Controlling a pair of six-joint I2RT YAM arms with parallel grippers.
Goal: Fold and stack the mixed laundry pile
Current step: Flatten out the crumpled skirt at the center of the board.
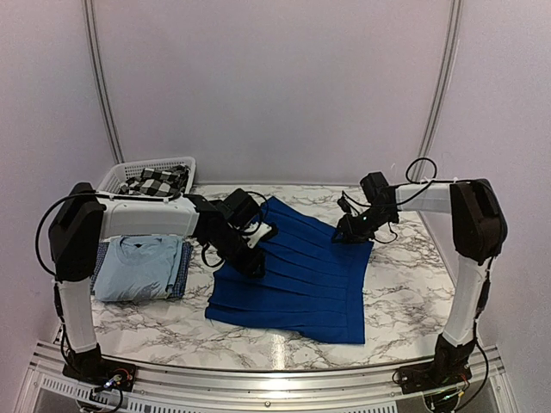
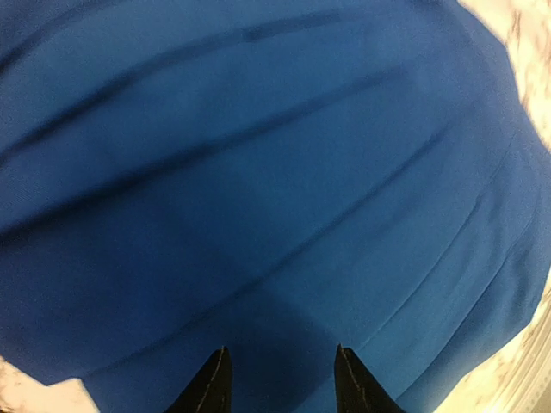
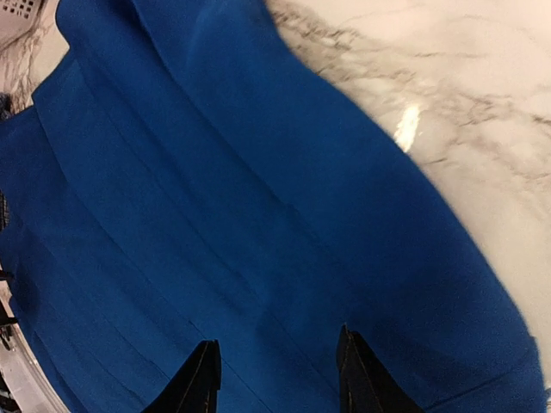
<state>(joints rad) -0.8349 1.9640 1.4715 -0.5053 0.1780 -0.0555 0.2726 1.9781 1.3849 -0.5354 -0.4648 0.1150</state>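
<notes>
A royal-blue pleated garment (image 1: 297,275) lies spread flat on the marble table (image 1: 405,292). My left gripper (image 1: 255,265) is open just above its left edge, with blue cloth (image 2: 275,189) filling the left wrist view between the fingers (image 2: 215,383). My right gripper (image 1: 346,232) is open above its far right corner, over blue cloth (image 3: 215,215) near the edge. A folded pale blue T-shirt (image 1: 138,267) lies on a small-checked navy cloth (image 1: 183,271) at the left. The black-and-white buffalo-check flannel shirt (image 1: 155,182) sits in the basket.
A white lattice basket (image 1: 120,176) stands at the back left. Bare marble (image 3: 448,103) shows to the right of the blue garment. White walls enclose the table on three sides.
</notes>
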